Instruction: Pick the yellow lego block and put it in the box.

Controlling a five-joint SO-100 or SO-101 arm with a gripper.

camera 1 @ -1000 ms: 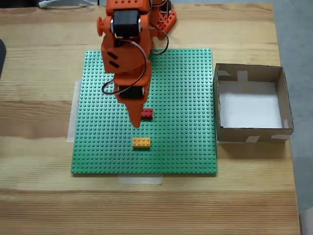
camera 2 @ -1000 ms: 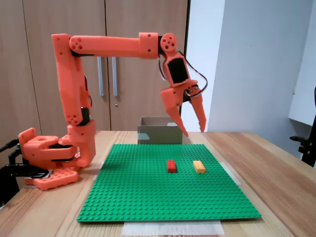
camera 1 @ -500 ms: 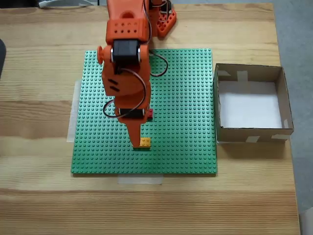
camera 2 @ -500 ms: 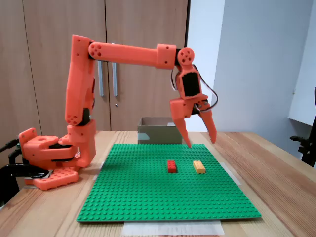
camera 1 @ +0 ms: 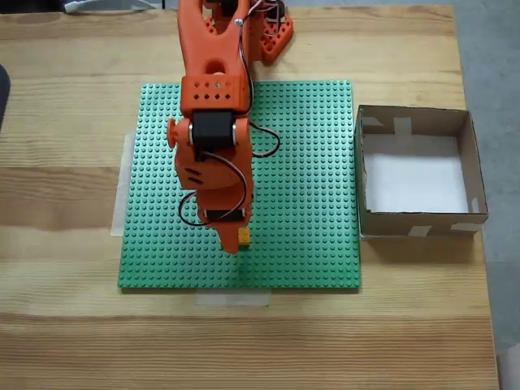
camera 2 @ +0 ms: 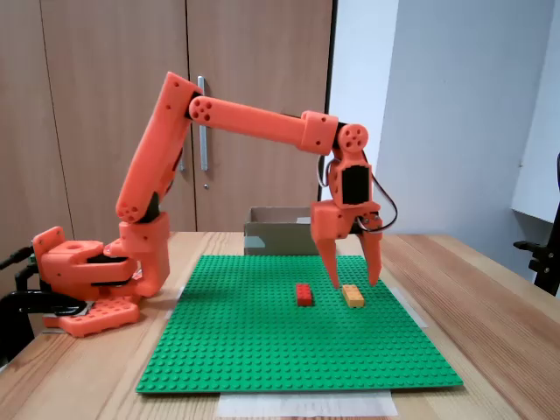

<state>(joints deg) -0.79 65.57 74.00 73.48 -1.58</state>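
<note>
The yellow lego block (camera 2: 353, 296) lies on the green baseplate (camera 2: 262, 350), just right of a red brick (camera 2: 304, 294). My gripper (camera 2: 354, 282) hangs open directly over the yellow block, one fingertip on each side and just above it, not touching. In the view from above, my gripper (camera 1: 233, 244) covers most of the yellow lego block (camera 1: 244, 236), leaving its right end showing. The box (camera 1: 414, 221) stands to the right of the baseplate (camera 1: 309, 162) with its white floor bare. From the side, the box (camera 2: 276, 238) sits behind the plate.
The arm's orange base (camera 2: 87, 280) stands at the plate's left end in the side view and at the top (camera 1: 272, 32) in the view from above. Wooden table (camera 1: 65, 325) surrounds the plate. Pale tape holds the plate's edges.
The arm has reached forward and lowered. The open gripper came down from well above the bricks to straddle the yellow block. The bricks have not moved.
</note>
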